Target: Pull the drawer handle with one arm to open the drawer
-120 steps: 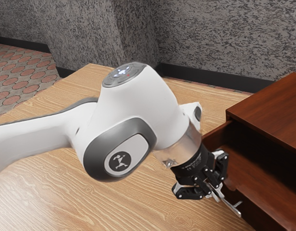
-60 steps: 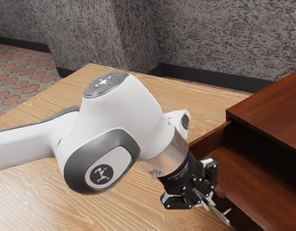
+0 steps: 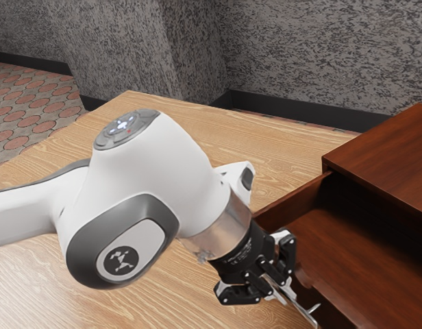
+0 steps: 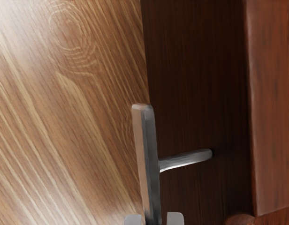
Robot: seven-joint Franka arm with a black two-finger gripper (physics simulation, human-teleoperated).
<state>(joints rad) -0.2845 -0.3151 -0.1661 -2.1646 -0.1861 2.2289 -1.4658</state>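
A dark red-brown wooden cabinet stands on the table at the exterior view's right. Its drawer stands partly pulled out, with its inside showing. My black gripper is at the drawer's front, shut on the silver drawer handle. In the wrist view the handle's bar runs up from between my fingertips, and a short post joins it to the drawer front.
The light wooden table stretches behind and under the arm, and it shows beside the drawer front in the wrist view. Speckled grey walls close the back. A patterned floor lies at the far left.
My arm has drawn back toward the exterior view's lower left with the handle held. The drawer has slid further out of the cabinet.
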